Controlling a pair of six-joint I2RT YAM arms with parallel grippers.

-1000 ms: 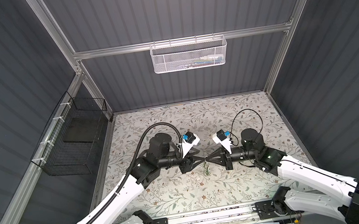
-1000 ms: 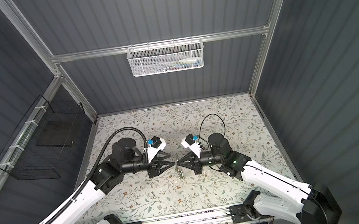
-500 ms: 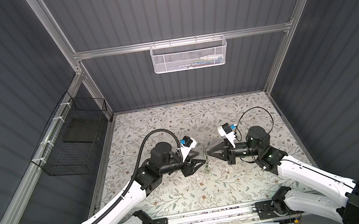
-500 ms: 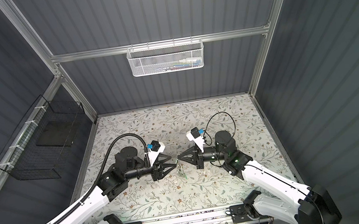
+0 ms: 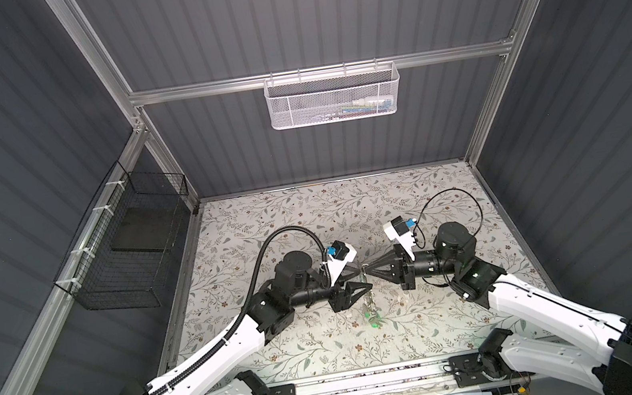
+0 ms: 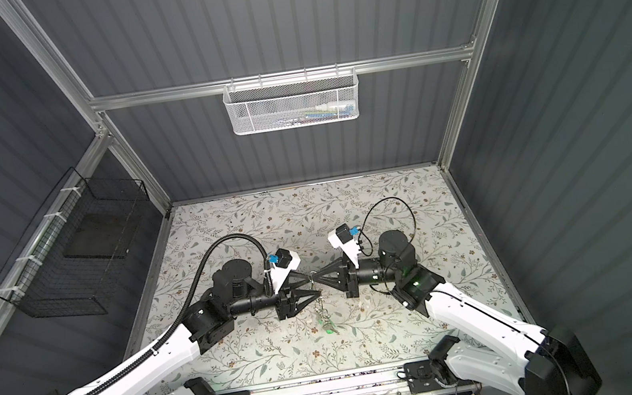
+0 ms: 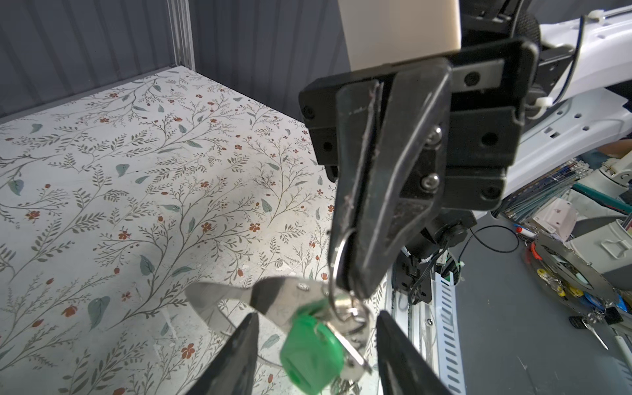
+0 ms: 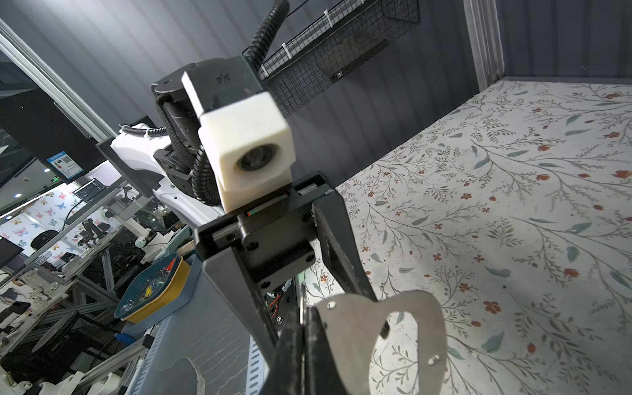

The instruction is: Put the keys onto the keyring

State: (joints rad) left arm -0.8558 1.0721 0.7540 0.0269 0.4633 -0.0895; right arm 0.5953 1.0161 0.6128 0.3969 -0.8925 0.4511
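My right jaws are pressed together on a thin silver ring (image 7: 331, 270), and everything else dangles from that pinch. The flat grey keyring (image 7: 273, 301) sticks out to one side. A green key (image 7: 311, 352) hangs just below it among more small rings. I judge the grip is taken this high so that the weight pulls the lot straight down and keeps it off the counter (image 5: 308, 216), where the other arm can reach it.

My left jaws stand apart, tips facing the right ones. In the left wrist view the green key sits between them, and I see no contact there. In the right wrist view one left tip passes behind the keyring (image 8: 420, 318); I cannot tell whether it touches. That spread looks meant to close on a hanging piece and steady it.

In both top views the green key (image 5: 374, 324) hangs low between the two arms, near the middle of the counter. Whether it is already threaded onto the keyring itself, I cannot tell.
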